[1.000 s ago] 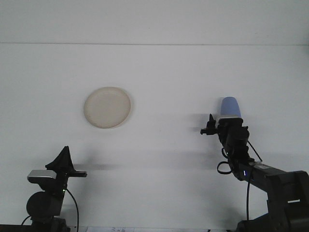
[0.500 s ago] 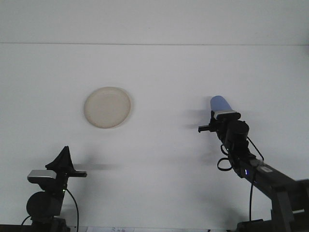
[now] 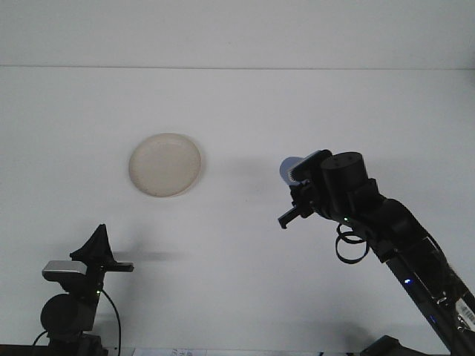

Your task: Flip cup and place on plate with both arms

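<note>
Over a white table (image 3: 237,282), the right gripper (image 3: 298,194) carries a blue cup (image 3: 288,167) in the air, rolled onto its side so that the cup points leftward, toward the middle of the workspace. The fingers are closed around the cup, though the gripper's dark body hides most of it and only a rounded blue end peeks out at the upper left; which end that is, mouth or base, cannot be told from this angle.

The cream plate (image 3: 165,165) lies flat to the left, well apart from the cup and with nothing on it. The left gripper (image 3: 98,252) sits parked low at the near left corner, away from both plate and cup, and its fingers are closed.

The risk from here seems to lie in the turn and the handover. A smooth cup held on its side may slip in the grasp if the wrist keeps rolling, and it would fall to the bare table short of the plate. A transfer to the other arm would also need the second grasp secure before the first lets go; a mistimed release could drop the cup or leave it tilted on the plate's rim.
</note>
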{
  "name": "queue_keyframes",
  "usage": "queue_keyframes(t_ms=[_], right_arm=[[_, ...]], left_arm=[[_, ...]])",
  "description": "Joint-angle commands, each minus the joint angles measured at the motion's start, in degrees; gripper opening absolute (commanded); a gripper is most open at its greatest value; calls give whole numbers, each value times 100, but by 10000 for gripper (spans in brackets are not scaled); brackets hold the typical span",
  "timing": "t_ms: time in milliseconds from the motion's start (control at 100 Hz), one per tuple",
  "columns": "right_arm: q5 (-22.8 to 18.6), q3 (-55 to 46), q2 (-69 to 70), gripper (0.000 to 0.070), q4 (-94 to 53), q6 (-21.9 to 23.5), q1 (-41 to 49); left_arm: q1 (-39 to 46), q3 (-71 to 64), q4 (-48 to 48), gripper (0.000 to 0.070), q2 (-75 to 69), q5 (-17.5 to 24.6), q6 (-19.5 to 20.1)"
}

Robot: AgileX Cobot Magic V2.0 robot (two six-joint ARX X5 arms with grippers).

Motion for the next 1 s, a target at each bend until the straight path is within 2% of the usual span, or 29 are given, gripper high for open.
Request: queue_keyframes(t_ms=[0, 210, 320, 450, 990], right_arm=[[9, 380, 297, 3, -595, -118, 313], [243, 804, 1327, 3, -1869, 28, 1187], [221, 824, 1790, 3, -1908, 52, 1528], [-9, 874, 2199, 3, -1982, 48, 1840], [-186, 911, 2983, 14, -2240, -20, 2011]], left_arm=[[0, -111, 57, 12, -7, 15, 85], [0, -111, 57, 12, -7, 15, 85], [0, -111, 57, 12, -7, 15, 85], [0, -111, 57, 12, -7, 15, 85], [0, -111, 57, 12, -7, 15, 85]])
